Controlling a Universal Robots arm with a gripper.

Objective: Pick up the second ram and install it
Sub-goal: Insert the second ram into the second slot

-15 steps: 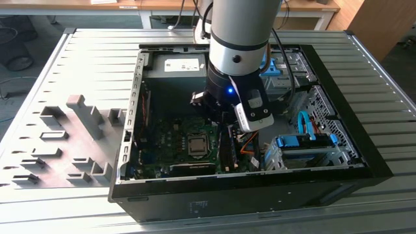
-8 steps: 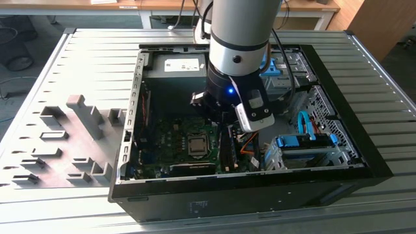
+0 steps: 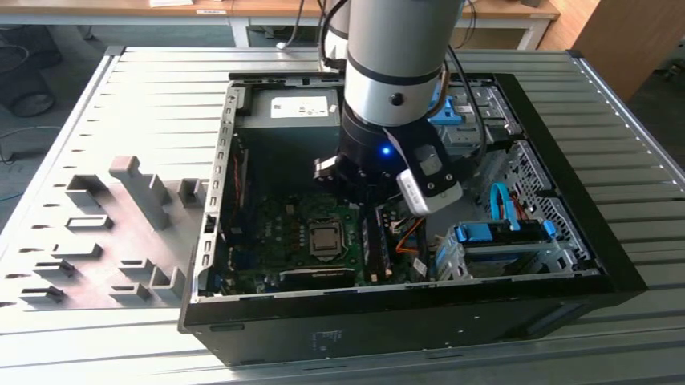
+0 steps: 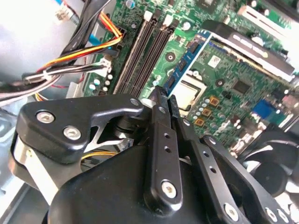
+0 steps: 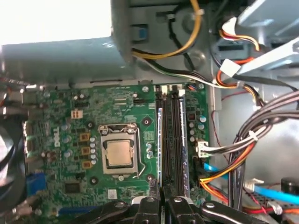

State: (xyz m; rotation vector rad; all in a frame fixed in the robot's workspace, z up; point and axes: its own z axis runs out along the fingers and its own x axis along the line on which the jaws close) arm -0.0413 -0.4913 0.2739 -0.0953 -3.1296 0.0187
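Item: second ram (image 4: 187,56), slim flat memory stick, blue-green board with black chips, held on edge in the gripper above the memory slots; a thin edge shows at (image 5: 160,149) in the first wrist view. It is not yet seated.

Gripper (image 4: 163,100): black metal fingers drawn together over the stick's near end, clamping it between them.

Adjacent: long black empty memory slots (image 5: 176,140); green motherboard (image 5: 70,121); orange, yellow and black cable bundle (image 5: 233,158); open black computer case (image 3: 599,265) on a slatted grey table (image 3: 128,104).

Risk, judged: uneven downward pressure at one end could leave the stick tilted, latches unclosed.
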